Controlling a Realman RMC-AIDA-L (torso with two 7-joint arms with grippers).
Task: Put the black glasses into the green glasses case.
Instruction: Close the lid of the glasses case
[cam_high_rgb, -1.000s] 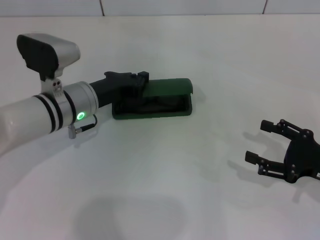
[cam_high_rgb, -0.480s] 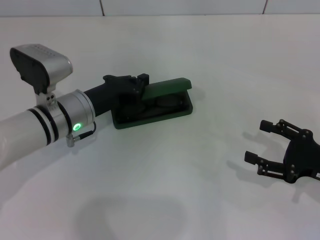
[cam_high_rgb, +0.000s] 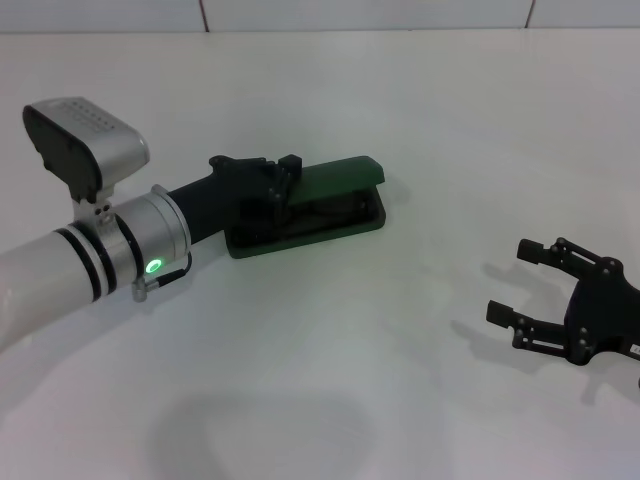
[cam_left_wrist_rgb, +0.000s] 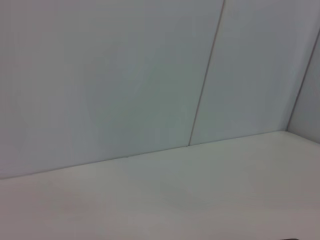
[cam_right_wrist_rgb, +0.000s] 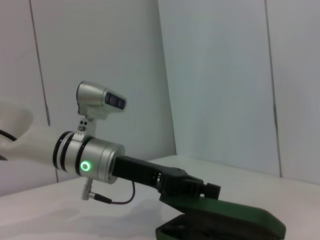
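At about 4 o'clock on the white table (cam_high_rgb: 330, 350), nearest the robot's head camera, the right gripper (cam_high_rgb: 512, 292) rests low over the surface with its black fingers (cam_high_rgb: 538, 250) spread wide and nothing between them. It sits well apart from the work.

Farther in, from 9 o'clock toward the centre, the left arm (cam_high_rgb: 60, 270) reaches across the table, a green ring light (cam_high_rgb: 154, 266) glowing on its silver wrist collar and a grey camera housing (cam_high_rgb: 82, 143) standing above it. The left gripper (cam_high_rgb: 268, 180) is at the left end of the green glasses case (cam_high_rgb: 335, 178), up against the lid's edge; whether its pincer is wide, narrow or gripping the lid cannot be told from here, as the black fingers merge with the case's dark interior.

The case lies just above centre, at roughly 11 o'clock, its lid hinged along the far side and partly raised. Inside the tray, dark curved shapes read as the black glasses (cam_high_rgb: 325, 212), lying within the case below the lid; their detail is hard to make out against the lining.

From the right wrist camera the same scene appears side-on: the left gripper (cam_right_wrist_rgb: 200, 189) bears on the top of the green case (cam_right_wrist_rgb: 235, 220), the lid angled above the base.

Beyond the table stands a pale panelled wall (cam_left_wrist_rgb: 125, 75).
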